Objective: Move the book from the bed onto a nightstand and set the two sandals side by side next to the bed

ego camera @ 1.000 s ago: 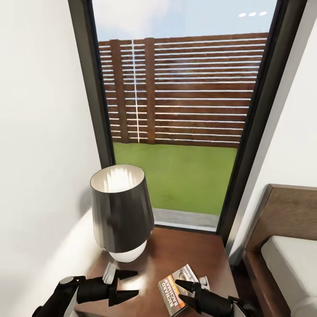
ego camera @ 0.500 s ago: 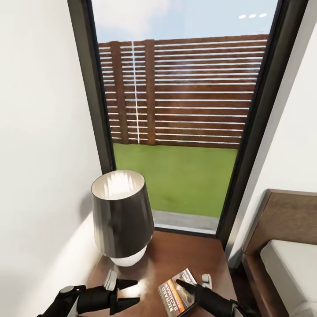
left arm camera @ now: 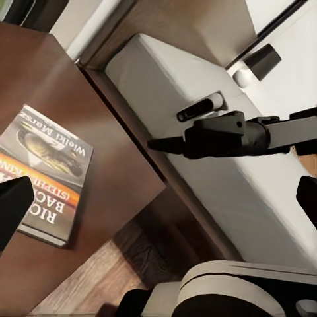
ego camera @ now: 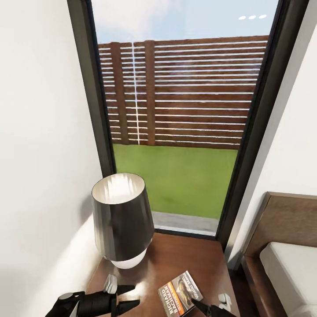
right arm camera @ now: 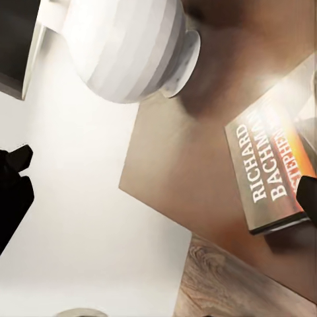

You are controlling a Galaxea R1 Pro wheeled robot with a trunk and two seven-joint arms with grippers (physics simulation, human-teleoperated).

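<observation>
paperback with the dark cover, white "richard bachman" lettering and orange band (ego camera: pixel 179 292) now lies flat on the glossy reddish-brown square nightstand surface (ego camera: pixel 176 253), and the right pincer (ego camera: pixel 207 307) has drawn back off it toward the near edge, spread and empty. so the book step looks done; the sandals remain. left pincer (ego camera: pixel 127 299) hovers open, holding nothing, by the dark-shaded white-based lamp (ego camera: pixel 121 215). off-white bed (ego camera: pixel 290 273) stands just beside, to the right of the tall dark-framed window (ego camera: pixel 90 88).
</observation>
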